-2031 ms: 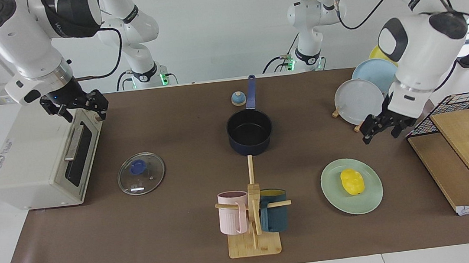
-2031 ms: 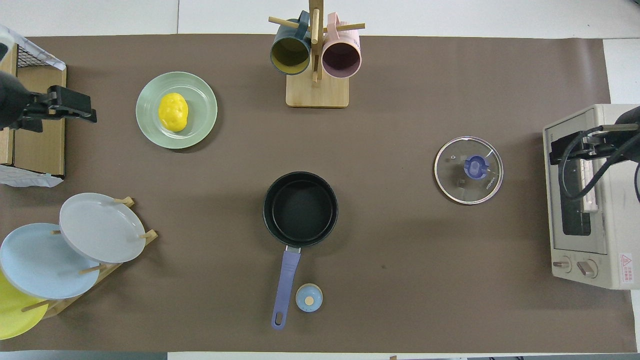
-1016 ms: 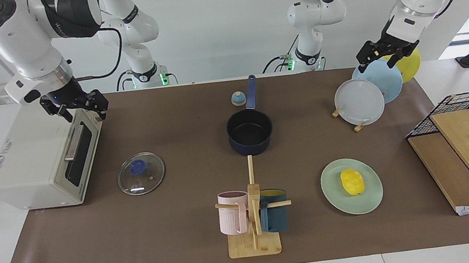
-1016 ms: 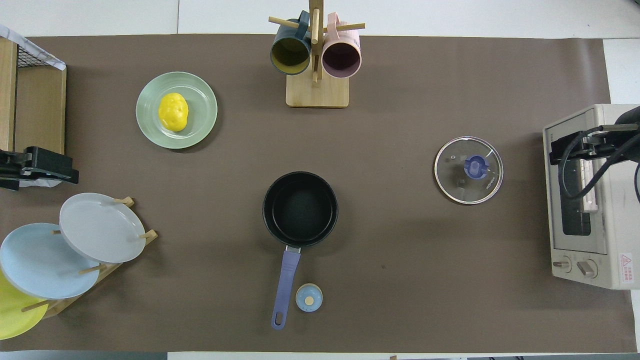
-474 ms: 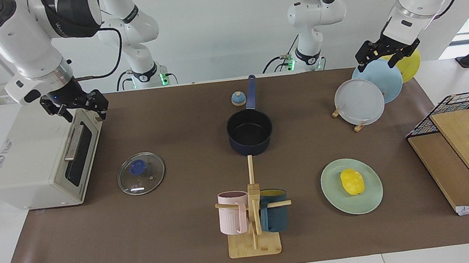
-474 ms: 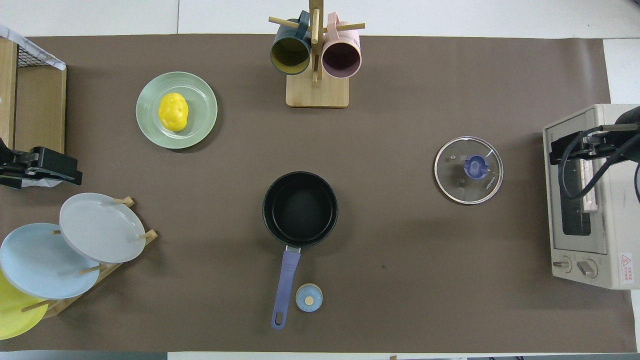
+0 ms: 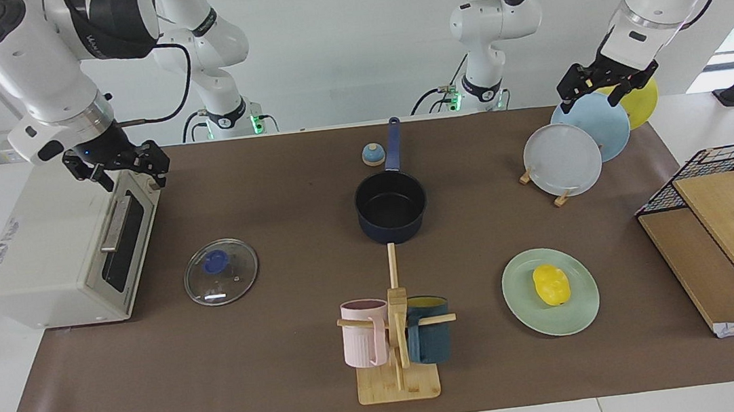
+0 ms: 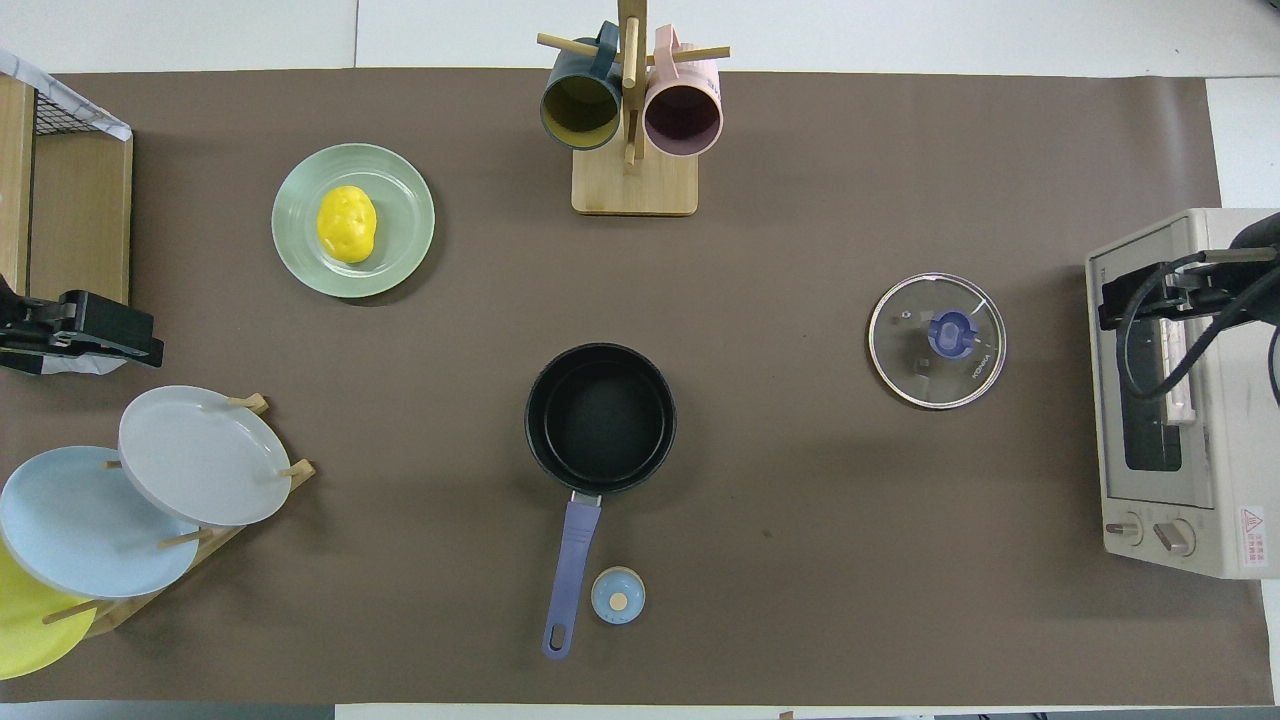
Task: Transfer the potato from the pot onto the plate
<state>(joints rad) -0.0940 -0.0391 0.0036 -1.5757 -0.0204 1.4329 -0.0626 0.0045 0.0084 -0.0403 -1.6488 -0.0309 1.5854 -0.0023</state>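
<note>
The yellow potato lies on the mint-green plate, toward the left arm's end of the table. The navy pot stands mid-table with nothing in it, its handle pointing toward the robots. My left gripper is open and empty, raised over the plate rack and well apart from the potato. My right gripper is open and empty, and waits over the toaster oven.
A rack holds grey, light blue and yellow plates. A glass lid lies beside the toaster oven. A mug stand, a small blue knob and a wire basket with boards are also here.
My left gripper moved sideways from over the wire basket to a point high over the plate rack, then stayed almost still. The potato, the plate, the pot and the right arm have not moved.
</note>
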